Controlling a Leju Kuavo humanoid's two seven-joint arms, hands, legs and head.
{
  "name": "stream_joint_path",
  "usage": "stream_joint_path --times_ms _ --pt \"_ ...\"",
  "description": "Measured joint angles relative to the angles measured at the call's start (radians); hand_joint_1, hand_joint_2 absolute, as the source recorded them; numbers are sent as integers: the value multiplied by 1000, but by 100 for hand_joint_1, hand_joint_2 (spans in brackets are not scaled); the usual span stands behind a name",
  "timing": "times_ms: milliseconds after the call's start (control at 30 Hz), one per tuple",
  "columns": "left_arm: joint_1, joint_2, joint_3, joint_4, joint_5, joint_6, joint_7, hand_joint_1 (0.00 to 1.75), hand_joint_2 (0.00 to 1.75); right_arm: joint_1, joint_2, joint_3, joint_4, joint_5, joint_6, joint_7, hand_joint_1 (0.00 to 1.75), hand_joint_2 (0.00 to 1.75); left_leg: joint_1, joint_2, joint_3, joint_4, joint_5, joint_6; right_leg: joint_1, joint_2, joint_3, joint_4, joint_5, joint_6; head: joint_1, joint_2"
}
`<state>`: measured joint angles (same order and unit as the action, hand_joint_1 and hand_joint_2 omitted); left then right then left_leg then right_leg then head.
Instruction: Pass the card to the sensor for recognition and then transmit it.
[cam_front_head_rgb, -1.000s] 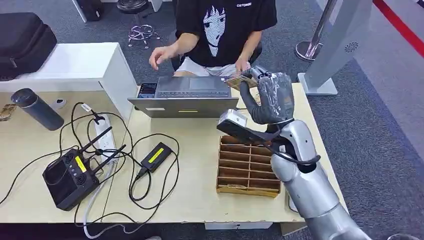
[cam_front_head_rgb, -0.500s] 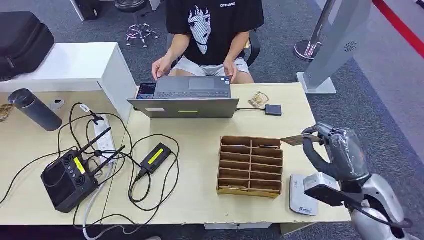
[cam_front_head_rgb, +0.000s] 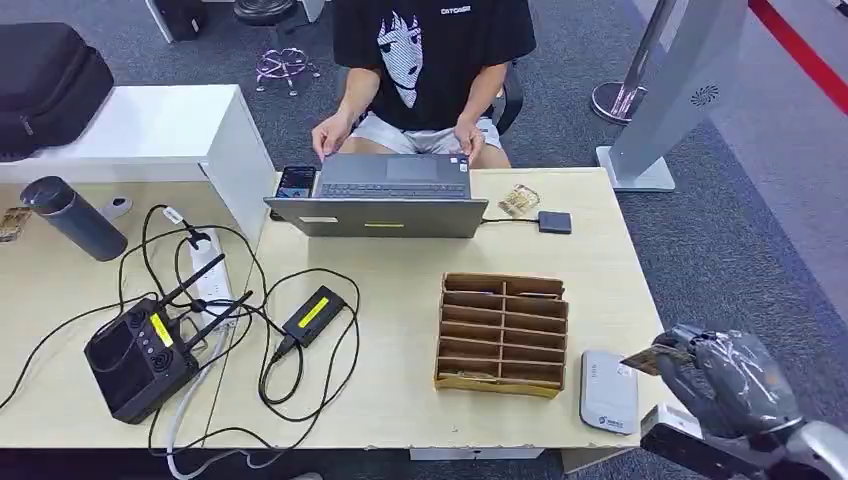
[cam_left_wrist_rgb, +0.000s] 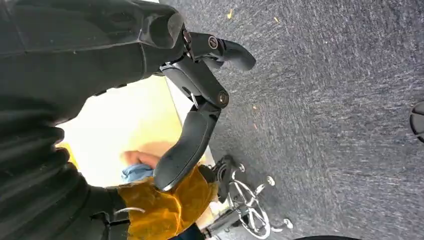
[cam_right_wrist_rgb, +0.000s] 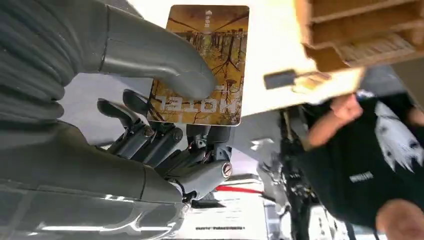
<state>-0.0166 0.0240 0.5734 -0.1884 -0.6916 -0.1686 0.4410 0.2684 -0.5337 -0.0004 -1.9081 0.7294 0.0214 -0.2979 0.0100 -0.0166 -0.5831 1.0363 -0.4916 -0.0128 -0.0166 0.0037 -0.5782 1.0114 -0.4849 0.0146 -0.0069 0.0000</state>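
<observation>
My right hand (cam_front_head_rgb: 735, 385) hangs low past the table's near right corner. It pinches a brown picture card (cam_front_head_rgb: 655, 358) between thumb and fingers, the card's edge pointing toward the table. The right wrist view shows the card (cam_right_wrist_rgb: 205, 65) flat under the thumb (cam_right_wrist_rgb: 150, 60), with "HOTEL" printed on it. The sensor, a flat white-grey reader (cam_front_head_rgb: 608, 390), lies on the table just left of the card, and the card is not over it. My left hand (cam_left_wrist_rgb: 200, 100) hangs beside the table over grey carpet, its fingers spread and holding nothing.
A wooden slotted card box (cam_front_head_rgb: 503, 333) stands left of the reader. A person sits at the far side holding the sides of a grey laptop (cam_front_head_rgb: 380, 195). A small black square (cam_front_head_rgb: 553, 222) and a wrapped item (cam_front_head_rgb: 518, 200) lie behind. Cables, a power strip and a black controller (cam_front_head_rgb: 140, 355) fill the left.
My right hand has swung back from near the laptop, with the card still in it, down to the near right corner beside the reader. The person's hands have settled on the laptop.
</observation>
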Motion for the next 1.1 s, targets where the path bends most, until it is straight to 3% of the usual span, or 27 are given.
stream_joint_path --times_ms 467,1000,1100 --pt "-4 0 8 0 -18 -9 1 0 175 -106 -52 144 106 86 37 77 175 175 0 0 0 0 0 0 0 0 0 0 0 0 0 0" --pt "-4 0 11 0 -18 -9 1 0 175 -129 -59 192 140 88 37 81 175 175 0 0 0 0 0 0 0 0 0 0 0 0 0 0" --pt "-4 0 11 0 -19 -9 1 0 175 -138 -59 200 145 131 34 107 175 175 0 0 0 0 0 0 0 0 0 0 0 0 0 0"
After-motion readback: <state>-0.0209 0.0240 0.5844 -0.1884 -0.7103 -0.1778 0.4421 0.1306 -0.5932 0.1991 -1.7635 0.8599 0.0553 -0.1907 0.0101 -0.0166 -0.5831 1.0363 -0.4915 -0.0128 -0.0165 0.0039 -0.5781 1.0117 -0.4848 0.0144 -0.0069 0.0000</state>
